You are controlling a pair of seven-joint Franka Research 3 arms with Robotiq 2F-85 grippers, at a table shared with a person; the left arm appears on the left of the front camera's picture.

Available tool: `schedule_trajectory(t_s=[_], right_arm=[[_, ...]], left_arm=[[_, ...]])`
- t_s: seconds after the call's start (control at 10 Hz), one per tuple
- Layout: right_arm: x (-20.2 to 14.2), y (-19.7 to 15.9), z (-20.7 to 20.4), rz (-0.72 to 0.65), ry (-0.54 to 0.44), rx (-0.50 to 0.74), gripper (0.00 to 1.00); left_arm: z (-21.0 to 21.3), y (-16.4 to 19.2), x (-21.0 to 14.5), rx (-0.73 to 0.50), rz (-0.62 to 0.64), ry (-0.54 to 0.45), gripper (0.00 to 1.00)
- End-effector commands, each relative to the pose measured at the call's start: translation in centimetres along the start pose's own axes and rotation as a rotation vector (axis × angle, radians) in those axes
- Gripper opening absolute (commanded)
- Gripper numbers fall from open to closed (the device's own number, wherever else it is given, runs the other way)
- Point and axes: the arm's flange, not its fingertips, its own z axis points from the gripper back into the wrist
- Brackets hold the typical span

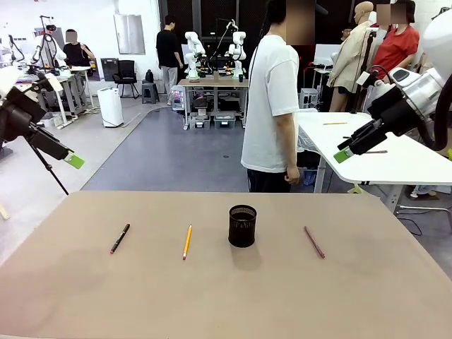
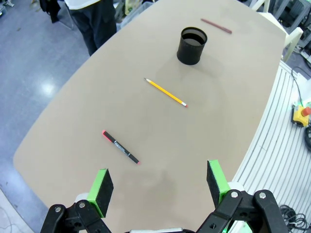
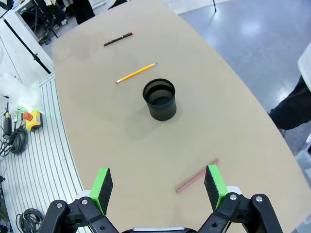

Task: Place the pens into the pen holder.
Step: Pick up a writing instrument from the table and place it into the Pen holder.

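I'm looking across a tan table [image 1: 78, 296] with rounded far corners. Behind its far edge stands a person in a white T-shirt and dark trousers [image 1: 272, 99], one arm hanging at the side. Just right of them is a white table [image 1: 413, 166]. Farther back on the grey floor [image 1: 176, 152] I make out a white box-shaped appliance [image 1: 110, 106] and a black office chair [image 1: 127, 73]. On my side, a yellow box with a red button [image 2: 301, 114] rests on a ribbed white surface [image 2: 272, 145], with black cables [image 3: 14, 138] near it.
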Motion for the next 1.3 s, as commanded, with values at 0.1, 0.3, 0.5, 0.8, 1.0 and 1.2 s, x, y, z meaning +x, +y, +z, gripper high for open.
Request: schedule_trajectory(t_s=[0.1,0.3,0.5,0.8,1.0,1.2], right_arm=[[-0.03,-0.01,0.07,0.005,-0.009,0.006,1.0],[-0.03,-0.01,0.07,0.005,-0.009,0.006,1.0],[-0.03,-0.01,0.07,0.005,-0.009,0.006,1.0],[-0.03,-0.01,0.07,0.005,-0.009,0.006,1.0],[-0.03,-0.01,0.07,0.005,-0.009,0.006,1.0],[-0.03,-0.01,0.07,0.005,-0.009,0.006,1.0]], left_arm=[[0.06,0.04,0.05,-0.012,0.001,-0.014,1.0],[0.06,0.04,0.05,-0.012,0.001,-0.014,1.0],[0.06,0.04,0.05,-0.012,0.001,-0.014,1.0],[0.06,0.04,0.05,-0.012,0.001,-0.014,1.0],[0.06,0.04,0.05,-0.012,0.001,-0.014,1.0],[0.06,0.04,0.05,-0.012,0.001,-0.014,1.0]])
